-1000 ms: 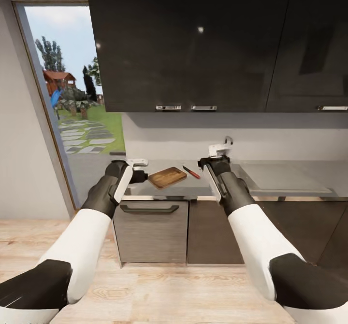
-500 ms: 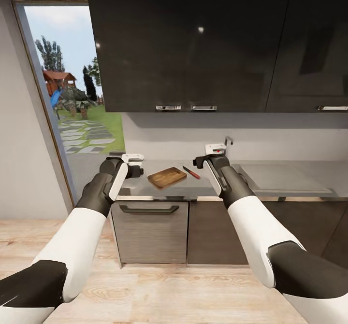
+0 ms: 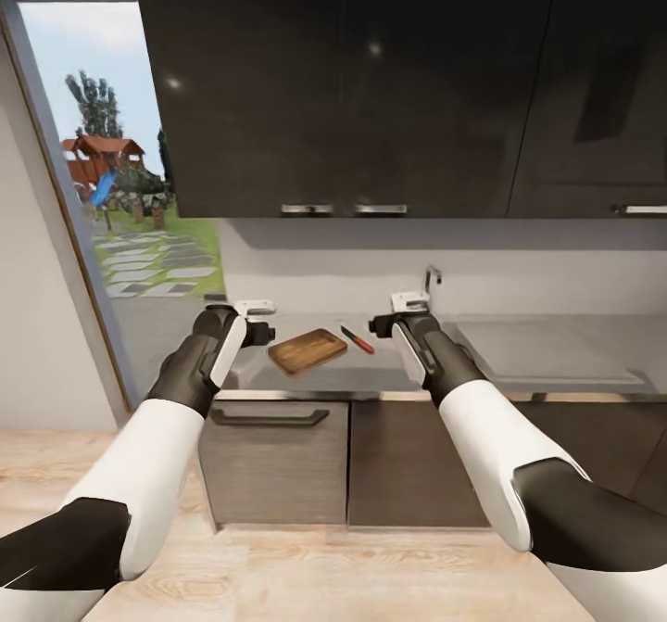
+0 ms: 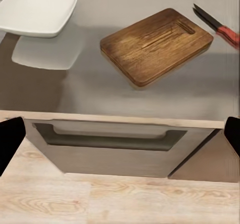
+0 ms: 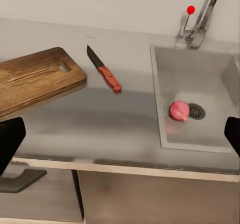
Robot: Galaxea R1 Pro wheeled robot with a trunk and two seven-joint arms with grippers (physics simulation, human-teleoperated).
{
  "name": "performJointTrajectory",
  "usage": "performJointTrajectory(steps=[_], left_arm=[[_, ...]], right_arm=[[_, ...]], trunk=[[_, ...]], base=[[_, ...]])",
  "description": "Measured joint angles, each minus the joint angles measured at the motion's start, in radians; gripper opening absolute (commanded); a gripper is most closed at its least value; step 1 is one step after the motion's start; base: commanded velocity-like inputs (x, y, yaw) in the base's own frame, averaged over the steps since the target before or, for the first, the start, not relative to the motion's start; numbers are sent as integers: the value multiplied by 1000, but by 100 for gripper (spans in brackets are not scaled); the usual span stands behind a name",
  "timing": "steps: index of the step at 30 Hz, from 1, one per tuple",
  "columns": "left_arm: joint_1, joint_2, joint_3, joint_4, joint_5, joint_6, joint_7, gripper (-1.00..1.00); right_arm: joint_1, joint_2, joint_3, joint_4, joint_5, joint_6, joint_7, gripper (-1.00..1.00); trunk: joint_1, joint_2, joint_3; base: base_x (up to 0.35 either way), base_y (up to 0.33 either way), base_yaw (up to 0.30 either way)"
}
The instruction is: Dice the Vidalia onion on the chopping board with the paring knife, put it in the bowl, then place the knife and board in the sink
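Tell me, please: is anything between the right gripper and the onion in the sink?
Nothing visible blocks it. In the right wrist view the onion lies alone on the floor of the sink, beside the drain, open from above. The knife and the chopping board lie off to the side on the countertop.

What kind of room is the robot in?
It looks like a kitchen. There is a grey steel sink with a curved chrome tap, a dark-brown wooden chopping board on the glossy grey countertop, and dark wall cupboards above.
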Motion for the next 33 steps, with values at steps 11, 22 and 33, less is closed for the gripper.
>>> performJointTrajectory(steps=[11, 22, 33], left_arm=[[0, 1, 1, 16, -5, -2, 0, 100], [0, 1, 1, 18, -6, -2, 0, 100], [0, 1, 1, 13, -6, -1, 0, 100]], right_arm=[[0, -11, 1, 32, -1, -24, 35, 100], [0, -10, 2, 36, -1, -24, 112, 100], [0, 0, 5, 118, 2, -26, 157, 100]], trunk=[[0, 0, 0], [0, 0, 0], [0, 0, 0]], base=[[252, -234, 0], [217, -138, 0], [261, 106, 0]])
